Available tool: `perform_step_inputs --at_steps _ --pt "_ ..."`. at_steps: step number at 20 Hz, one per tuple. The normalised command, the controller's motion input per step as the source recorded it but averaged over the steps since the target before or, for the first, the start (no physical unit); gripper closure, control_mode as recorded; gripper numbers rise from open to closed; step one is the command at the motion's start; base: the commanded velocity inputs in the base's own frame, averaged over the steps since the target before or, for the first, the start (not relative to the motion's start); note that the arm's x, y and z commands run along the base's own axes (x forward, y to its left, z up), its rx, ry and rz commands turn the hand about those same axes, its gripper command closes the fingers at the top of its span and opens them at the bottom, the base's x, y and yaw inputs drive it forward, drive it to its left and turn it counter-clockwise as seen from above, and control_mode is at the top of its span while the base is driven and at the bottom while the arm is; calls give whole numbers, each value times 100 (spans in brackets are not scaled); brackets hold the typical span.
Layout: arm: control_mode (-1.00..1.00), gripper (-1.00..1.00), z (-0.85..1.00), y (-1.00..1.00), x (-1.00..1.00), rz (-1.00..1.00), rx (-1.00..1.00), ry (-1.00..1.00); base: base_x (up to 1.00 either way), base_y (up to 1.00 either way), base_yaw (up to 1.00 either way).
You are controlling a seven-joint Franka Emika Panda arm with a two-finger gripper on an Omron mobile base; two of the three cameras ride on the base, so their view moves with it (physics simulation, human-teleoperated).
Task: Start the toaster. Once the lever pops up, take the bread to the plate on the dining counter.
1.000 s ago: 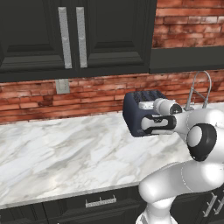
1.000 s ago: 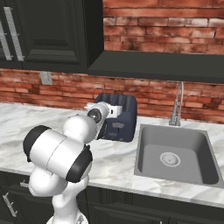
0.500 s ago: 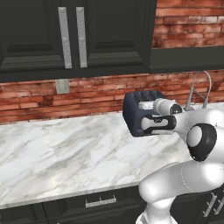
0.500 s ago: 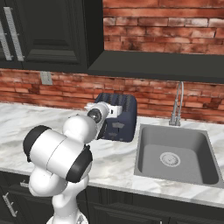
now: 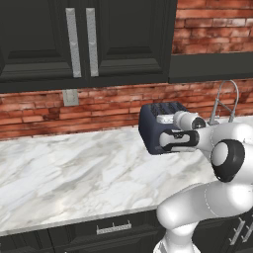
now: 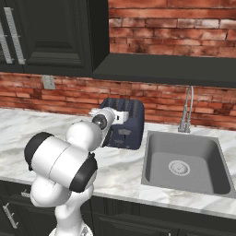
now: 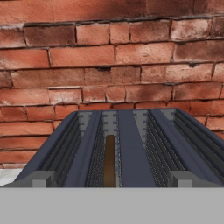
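- Boxy dark navy-black toaster (image 7: 127, 148) sits directly ahead of the hand, slots facing it, against red brick wall (image 7: 109, 57).
- Thin dark-brown bread slice (image 7: 109, 162) upright in second slot from left.
- Two-finger gripper (image 5: 159, 120) released, jaws spread wide, holding nothing.
- White marble worktop (image 5: 64, 168) under toaster.

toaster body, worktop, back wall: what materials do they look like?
Toaster: dark navy shell with a smooth satin look, painted metal or plastic, can't tell which; grey ribbed slot walls look like metal guides. Worktop: polished white marble, grey veining, soft sheen. Back wall: rough red brick with pale mortar lines, matte.
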Motion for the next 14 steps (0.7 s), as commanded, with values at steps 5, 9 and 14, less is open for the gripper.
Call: perform_step_inputs --at_steps 5,9,14 --pt "-100 -100 0 0 0 0 0 0 0 0 0" --pt "-100 -100 0 0 0 0 0 0 0 0 0" --pt "-100 -100 0 0 0 0 0 0 0 0 0"
